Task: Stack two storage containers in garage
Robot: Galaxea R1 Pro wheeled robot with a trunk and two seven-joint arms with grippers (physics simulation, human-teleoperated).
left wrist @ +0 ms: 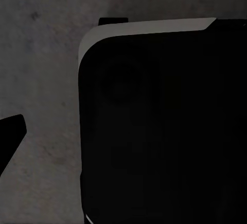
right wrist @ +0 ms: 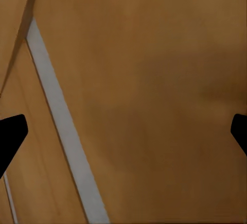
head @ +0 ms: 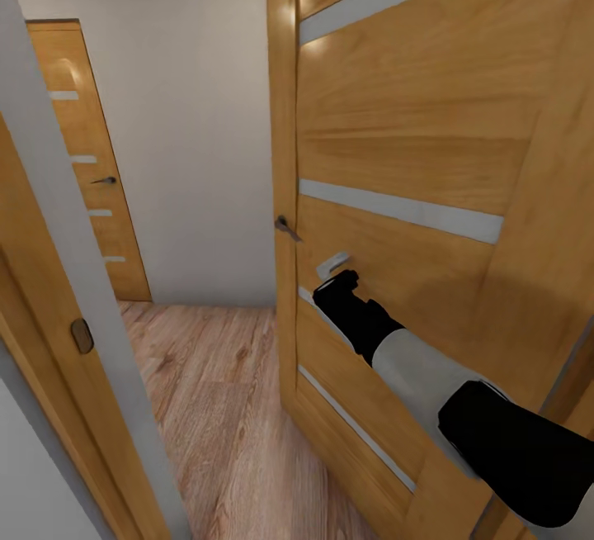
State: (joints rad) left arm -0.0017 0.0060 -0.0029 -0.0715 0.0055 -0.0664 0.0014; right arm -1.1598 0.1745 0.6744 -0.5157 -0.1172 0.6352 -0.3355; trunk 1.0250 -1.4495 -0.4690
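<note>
The two storage containers cannot be placed from these views, so no bearing from either tool, no long axis and no nearer arm can be given for them. What is shown is a doorway being passed. In the head view an open wooden door with pale inset stripes stands close on the right, its lever handle at the far edge. The right arm is reached forward along the door face, and the right tool is seen just beside or against the panel, slightly short of and below the handle; contact cannot be confirmed. In the right wrist view the two fingertips are seen at opposite edges of the picture, well apart, with nothing between them but the door panel and one pale stripe.

In the left wrist view a dark rounded body of the robot is seen over a grey mottled ground; one dark fingertip shows at the edge, and whether the left tool is apart or together cannot be told.

Beyond the door lie a light wood-plank floor, a plain pale wall and a second striped wooden door, closed. A door frame with a strike plate stands near on the left. The robot is judged to be in transit.
</note>
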